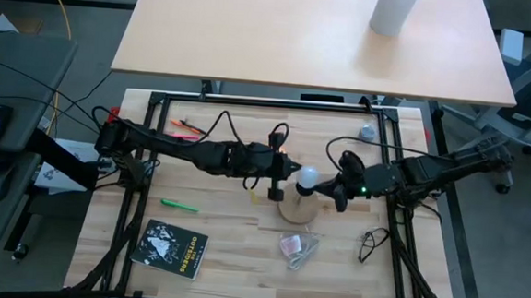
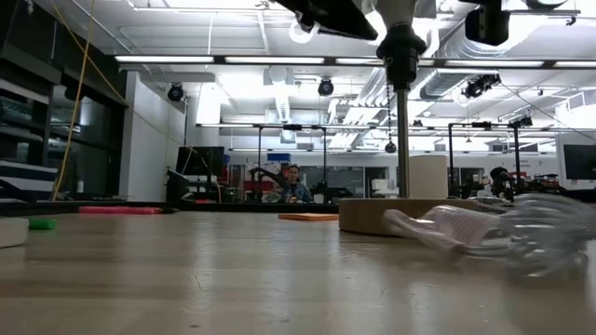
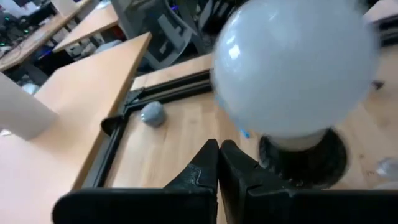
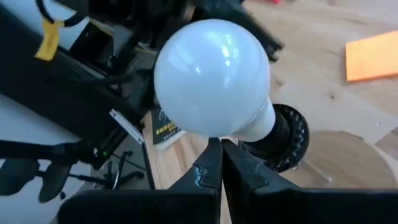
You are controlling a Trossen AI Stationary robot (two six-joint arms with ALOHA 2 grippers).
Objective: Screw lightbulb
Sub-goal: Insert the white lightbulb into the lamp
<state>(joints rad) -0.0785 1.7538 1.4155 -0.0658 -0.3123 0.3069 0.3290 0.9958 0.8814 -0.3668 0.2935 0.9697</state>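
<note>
The white frosted lightbulb (image 1: 309,178) stands upright, its neck in the black socket (image 3: 305,160) above the tan round wooden disc (image 1: 299,207). My left gripper (image 3: 219,150) is shut and stands level just beside the globe's lower part, on the table's left side of it (image 1: 289,176). My right gripper (image 4: 221,148) is also shut, close under the globe (image 4: 211,78) near its neck, on the table's right side (image 1: 329,183). In the low view the socket's post (image 2: 402,140) rises from the disc (image 2: 382,215), and the globe is cut off at the top. My left gripper's shut fingertips (image 3: 211,155) stand close by the globe's lower side; I cannot tell whether they touch it. My right gripper's shut fingertips (image 4: 214,155) reach the globe's underside next to its neck (image 4: 258,124); I cannot tell whether they touch it either.
A see-through plastic packet (image 1: 298,247) lies near the disc. A black booklet (image 1: 174,248) and a green marker (image 1: 179,205) lie at the near left. An orange note (image 4: 372,56), a grey lump (image 1: 367,132) and a black cable loop (image 1: 372,241) are also about.
</note>
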